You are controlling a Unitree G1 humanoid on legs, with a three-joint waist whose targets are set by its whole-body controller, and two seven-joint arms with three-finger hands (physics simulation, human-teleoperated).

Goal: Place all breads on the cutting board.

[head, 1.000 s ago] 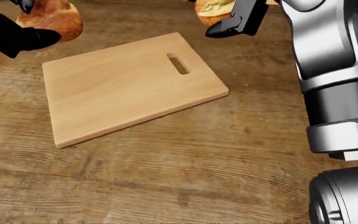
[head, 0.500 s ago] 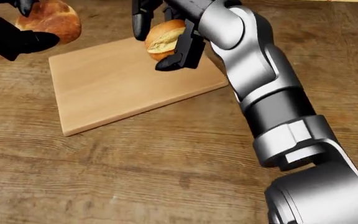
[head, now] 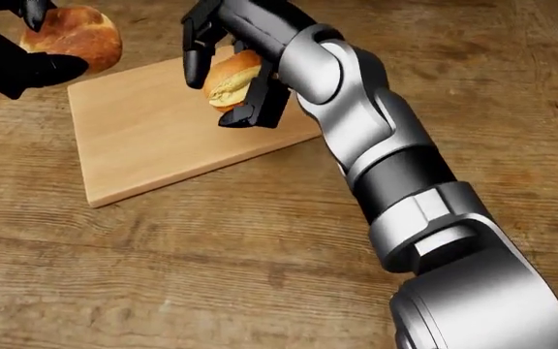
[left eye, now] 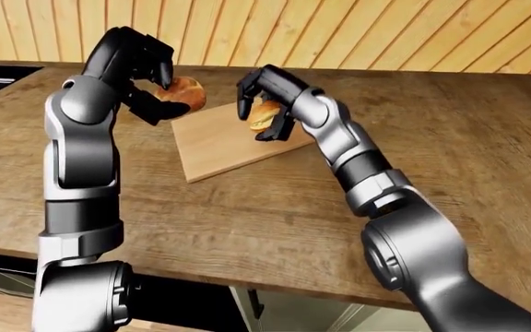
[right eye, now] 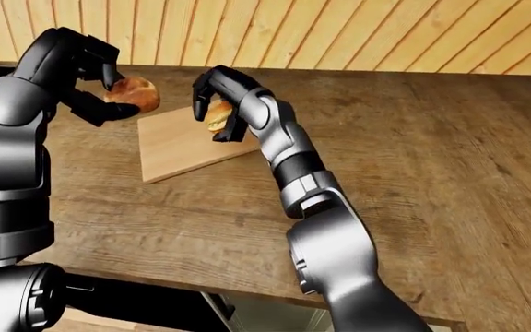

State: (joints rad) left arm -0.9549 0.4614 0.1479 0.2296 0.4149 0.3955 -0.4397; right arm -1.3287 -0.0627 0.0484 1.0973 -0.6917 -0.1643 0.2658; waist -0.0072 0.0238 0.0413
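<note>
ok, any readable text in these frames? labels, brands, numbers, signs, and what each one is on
None: no view shows any word, number, brand or sign.
Light wooden cutting board: bare grain, no mark.
Round brown bread roll in the left hand and pale split bun in the right hand: no sticker or label.
Silver and black robot arms, brown plank countertop and slatted wooden wall: unmarked.

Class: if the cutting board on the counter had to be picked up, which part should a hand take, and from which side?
Probably the cutting board's bare corner at the head view's lower left: it lies flat, and the right hand with its bread roll covers the opposite end.
</note>
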